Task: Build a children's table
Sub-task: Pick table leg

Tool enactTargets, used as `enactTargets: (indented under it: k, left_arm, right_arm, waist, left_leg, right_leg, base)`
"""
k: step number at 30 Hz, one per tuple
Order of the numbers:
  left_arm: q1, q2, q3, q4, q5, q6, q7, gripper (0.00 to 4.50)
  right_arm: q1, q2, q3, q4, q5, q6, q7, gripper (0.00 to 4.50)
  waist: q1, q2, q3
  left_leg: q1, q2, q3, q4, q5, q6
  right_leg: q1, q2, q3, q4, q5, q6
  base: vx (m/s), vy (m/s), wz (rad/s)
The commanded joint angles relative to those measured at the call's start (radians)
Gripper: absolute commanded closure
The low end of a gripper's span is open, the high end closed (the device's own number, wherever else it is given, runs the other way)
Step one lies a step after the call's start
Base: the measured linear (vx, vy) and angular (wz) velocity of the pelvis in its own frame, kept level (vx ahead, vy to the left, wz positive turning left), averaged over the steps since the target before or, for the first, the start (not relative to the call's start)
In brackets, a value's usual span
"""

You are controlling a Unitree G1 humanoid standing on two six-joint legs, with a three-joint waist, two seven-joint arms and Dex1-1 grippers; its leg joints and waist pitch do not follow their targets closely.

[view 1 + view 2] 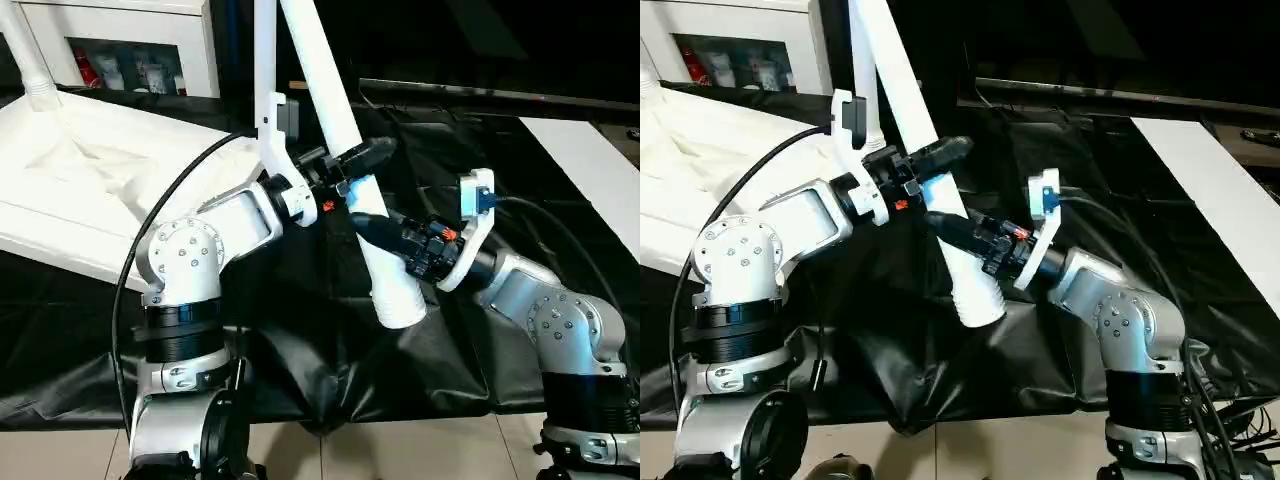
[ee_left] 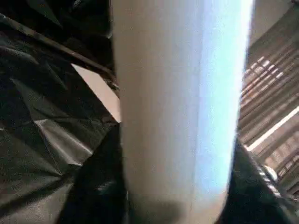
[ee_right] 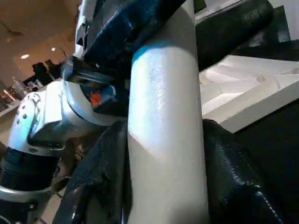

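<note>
Leg (image 1: 345, 130) is the landmark: long white tube, tilted, held off the black-draped counter (image 1: 330, 370), ribbed end lowest. Left pincer (image 1: 358, 158) clamps it w/ both black fingers around the tube; right pincer (image 1: 372, 222) pinches it just below that, nearer the ribbed end. Tabletop (image 1: 90, 170) lies underside-up, well to the robot's left of the leg. Two other legs stand in far corner sockets. Progress, by my read: about midway. At least 2 legs seated, this one in hand but not at a socket; remaining sockets can't be judged.
</note>
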Motion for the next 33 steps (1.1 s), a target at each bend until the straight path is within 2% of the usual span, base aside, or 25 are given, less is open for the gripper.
enactTargets:
  k: [1,2,3,5,7,9,12,13,14,17,18,25,26,27,33]
  left_arm:
    - [-0.029,0.029,-0.018,-0.014,-0.005,0.017,-0.013,2.52]
    - [-0.030,0.042,-0.026,-0.018,-0.002,0.019,-0.026,2.60]
    - [-0.028,0.071,-0.048,-0.026,0.003,0.022,-0.058,2.60]
    - [-0.024,0.115,-0.081,-0.037,0.008,0.027,-0.107,2.63]
    - [-0.029,0.172,-0.112,-0.045,0.005,0.035,-0.170,2.68]
    - [-0.035,0.209,-0.135,-0.051,-0.001,0.039,-0.218,2.68]
    - [-0.048,0.291,-0.186,-0.072,-0.034,0.041,-0.349,2.68]
    - [-0.051,0.301,-0.191,-0.074,-0.041,0.042,-0.369,2.68]
    - [-0.057,0.317,-0.199,-0.076,-0.052,0.038,-0.404,2.68]
    - [-0.063,0.331,-0.203,-0.083,-0.077,0.041,-0.450,2.68]
    - [-0.065,0.345,-0.213,-0.090,-0.095,0.038,-0.498,2.68]
    - [-0.063,0.347,-0.244,-0.101,-0.109,0.016,-0.556,2.68]
    - [-0.063,0.346,-0.249,-0.100,-0.109,0.011,-0.560,2.68]
    - [-0.063,0.343,-0.255,-0.098,-0.104,0.003,-0.563,2.68]
    - [-0.067,0.334,-0.263,-0.086,-0.093,-0.017,-0.575,2.68]
  right_arm:
    - [-0.025,-0.007,0.003,-0.003,-0.004,-0.008,-0.007,2.67]
    - [-0.027,-0.006,0.006,-0.003,-0.003,-0.003,-0.008,2.11]
    - [-0.031,-0.005,0.010,-0.003,-0.001,0.010,-0.013,1.97]
    - [-0.036,-0.016,0.027,-0.011,-0.003,0.030,-0.008,1.95]
    - [-0.040,-0.061,0.071,-0.028,-0.025,0.051,0.020,1.78]
    - [-0.042,-0.096,0.094,-0.039,-0.030,0.065,0.045,1.58]
    - [-0.058,-0.179,0.130,-0.052,-0.011,0.112,0.129,1.55]
    - [-0.061,-0.193,0.137,-0.054,-0.007,0.120,0.145,1.55]
    - [-0.066,-0.216,0.149,-0.060,0.000,0.133,0.175,1.55]
    - [-0.072,-0.240,0.166,-0.062,0.008,0.148,0.207,1.55]
    - [-0.080,-0.262,0.188,-0.058,0.007,0.154,0.231,1.55]
    - [-0.105,-0.271,0.245,-0.039,-0.010,0.155,0.278,1.55]
    - [-0.109,-0.269,0.253,-0.034,-0.014,0.153,0.281,1.55]
    - [-0.113,-0.266,0.258,-0.031,-0.013,0.152,0.286,1.55]
    - [-0.117,-0.253,0.278,-0.028,-0.013,0.143,0.298,1.55]
  waist:
    - [0.003,-0.006,-0.070]
    - [0.002,-0.005,-0.070]
    - [0.001,-0.006,-0.070]
    - [0.001,-0.003,-0.070]
    - [0.000,-0.009,-0.071]
    - [0.002,-0.004,-0.070]
    - [0.005,-0.005,-0.073]
    - [0.005,-0.008,-0.072]
    - [0.008,-0.007,-0.073]
    - [0.005,-0.009,-0.071]
    - [0.006,-0.012,-0.071]
    - [0.005,-0.015,-0.071]
    - [0.004,-0.018,-0.072]
    - [0.005,-0.016,-0.072]
    - [0.007,-0.017,-0.075]
  left_leg:
    - [0.025,0.083,-0.044,-0.084,-0.085,-0.016]
    - [0.027,0.083,-0.044,-0.085,-0.086,-0.017]
    - [0.027,0.084,-0.043,-0.085,-0.088,-0.020]
    - [0.028,0.083,-0.045,-0.087,-0.086,-0.024]
    - [0.028,0.081,-0.045,-0.087,-0.078,-0.027]
    - [0.030,0.081,-0.042,-0.087,-0.068,-0.034]
    - [0.032,0.083,-0.041,-0.085,-0.059,-0.037]
    - [0.031,0.081,-0.040,-0.084,-0.059,-0.035]
    - [0.031,0.081,-0.039,-0.084,-0.059,-0.034]
    - [0.029,0.082,-0.040,-0.084,-0.068,-0.039]
    - [0.028,0.082,-0.039,-0.082,-0.072,-0.039]
    - [0.029,0.083,-0.039,-0.081,-0.076,-0.043]
    - [0.029,0.083,-0.038,-0.080,-0.072,-0.042]
    - [0.029,0.083,-0.039,-0.080,-0.069,-0.042]
    - [0.030,0.082,-0.037,-0.077,-0.041,-0.034]
  right_leg:
    - [0.038,-0.101,0.060,-0.083,-0.173,-0.186]
    - [0.036,-0.099,0.060,-0.083,-0.179,-0.182]
    - [0.036,-0.098,0.060,-0.083,-0.179,-0.183]
    - [0.035,-0.097,0.060,-0.080,-0.183,-0.176]
    - [0.038,-0.094,0.059,-0.079,-0.182,-0.166]
    - [0.035,-0.094,0.061,-0.078,-0.174,-0.158]
    - [0.036,-0.094,0.060,-0.070,-0.128,-0.180]
    - [0.036,-0.093,0.060,-0.071,-0.126,-0.179]
    - [0.039,-0.094,0.061,-0.069,-0.128,-0.180]
    - [0.039,-0.098,0.060,-0.067,-0.127,-0.200]
    - [0.040,-0.100,0.061,-0.068,-0.131,-0.206]
    - [0.039,-0.100,0.061,-0.069,-0.157,-0.211]
    - [0.040,-0.099,0.061,-0.069,-0.152,-0.212]
    - [0.040,-0.100,0.061,-0.068,-0.150,-0.213]
    - [0.041,-0.098,0.060,-0.060,-0.084,-0.231]
  base:
    - [0.000,0.000,0.00]
    - [0.000,0.000,0.00]
    - [0.000,0.000,0.00]
    - [0.000,0.000,0.00]
    - [0.000,0.000,0.00]
    - [0.000,0.000,0.00]
    - [0.000,0.000,0.00]
    - [0.000,0.000,0.00]
    - [0.000,0.000,0.00]
    - [0.000,0.000,0.00]
    - [0.000,0.000,0.00]
    - [0.000,0.000,0.00]
    - [0.000,0.000,0.00]
    - [0.000,0.000,0.00]
    - [0.000,0.000,0.00]
